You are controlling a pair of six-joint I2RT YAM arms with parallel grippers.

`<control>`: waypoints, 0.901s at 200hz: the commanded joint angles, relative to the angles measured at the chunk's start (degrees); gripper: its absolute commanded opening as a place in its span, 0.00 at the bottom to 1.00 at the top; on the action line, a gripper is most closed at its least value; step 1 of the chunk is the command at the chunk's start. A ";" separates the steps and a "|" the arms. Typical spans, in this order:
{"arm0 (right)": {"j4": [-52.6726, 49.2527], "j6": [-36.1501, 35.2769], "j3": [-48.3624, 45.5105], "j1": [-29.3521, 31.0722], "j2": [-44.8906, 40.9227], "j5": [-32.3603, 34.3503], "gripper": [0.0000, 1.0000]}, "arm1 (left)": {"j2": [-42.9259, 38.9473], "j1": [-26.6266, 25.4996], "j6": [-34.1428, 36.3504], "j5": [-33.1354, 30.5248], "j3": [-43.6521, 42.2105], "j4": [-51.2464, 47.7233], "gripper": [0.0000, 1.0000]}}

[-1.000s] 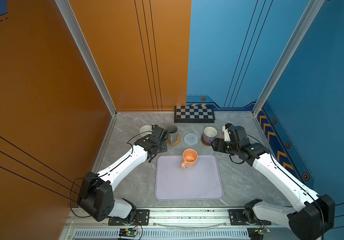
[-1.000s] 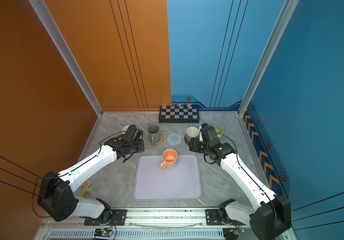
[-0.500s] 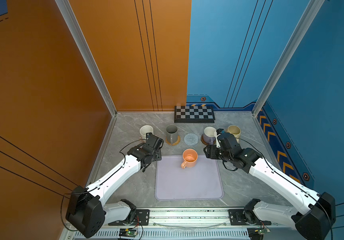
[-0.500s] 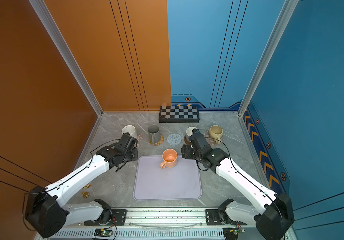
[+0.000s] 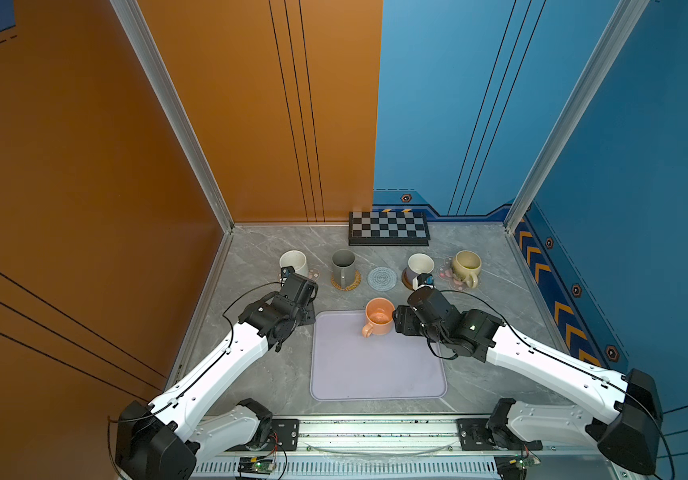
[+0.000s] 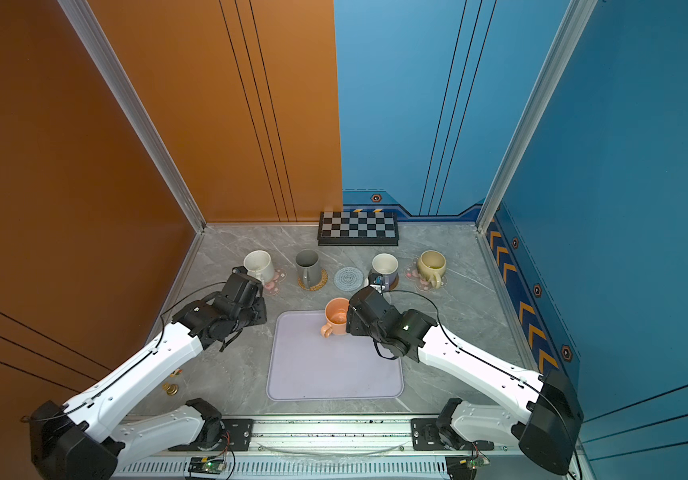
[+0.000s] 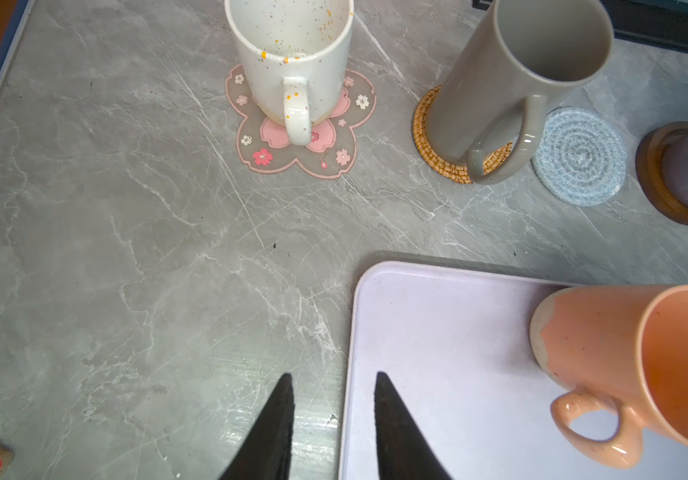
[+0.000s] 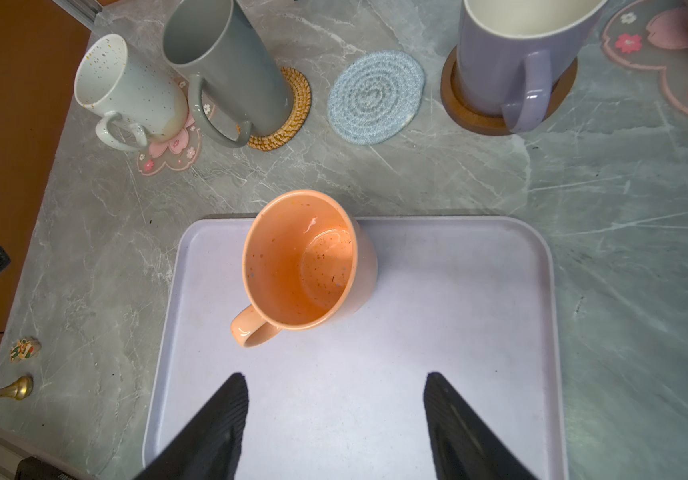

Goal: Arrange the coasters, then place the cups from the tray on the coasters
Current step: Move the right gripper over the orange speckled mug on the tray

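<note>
Just ahead of the right gripper (jaws wide apart) stands the orange cup on the tray.

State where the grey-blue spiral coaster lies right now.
In both top views the grey-blue spiral coaster lies bare mid-row, between the tall grey mug and the lavender mug, beyond the orange mug.

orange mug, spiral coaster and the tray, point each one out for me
orange mug (image 8: 298, 266), right wrist view, on its inside wall near the bottom.
spiral coaster (image 5: 382, 278), in a top view, on the centre of the spiral.
tray (image 7: 450, 353), left wrist view, on bare floor beside the mug.
</note>
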 commanded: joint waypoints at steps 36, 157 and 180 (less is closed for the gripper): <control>-0.44 7.02 2.91 3.58 5.79 2.33 0.69 | -2.56 1.06 -0.94 -1.01 -1.93 -1.98 0.34; 0.75 11.86 7.65 9.64 14.84 1.44 0.68 | -2.89 1.88 -0.54 1.79 -2.30 -1.90 0.33; 0.45 11.76 8.97 9.84 17.08 1.38 0.68 | -2.75 1.96 -0.31 2.38 -2.44 -1.81 0.33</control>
